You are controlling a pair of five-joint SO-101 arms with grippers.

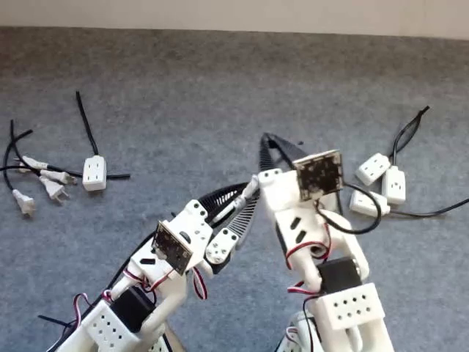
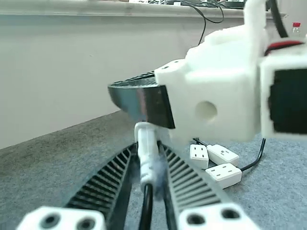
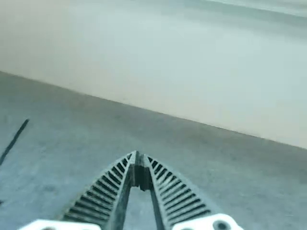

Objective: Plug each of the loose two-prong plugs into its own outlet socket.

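White plug (image 2: 147,165) pinched inside left claw (image 2: 146,147).

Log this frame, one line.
left pincer: shut on white plug | right pincer: shut, empty | loose plugs: far left | outlets: three right, one left

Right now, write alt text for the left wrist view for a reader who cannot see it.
The left gripper is shut on a white plug with a black cord, held close to the white body of the right arm. Beyond, three white outlet sockets lie on grey carpet before a pale wall.
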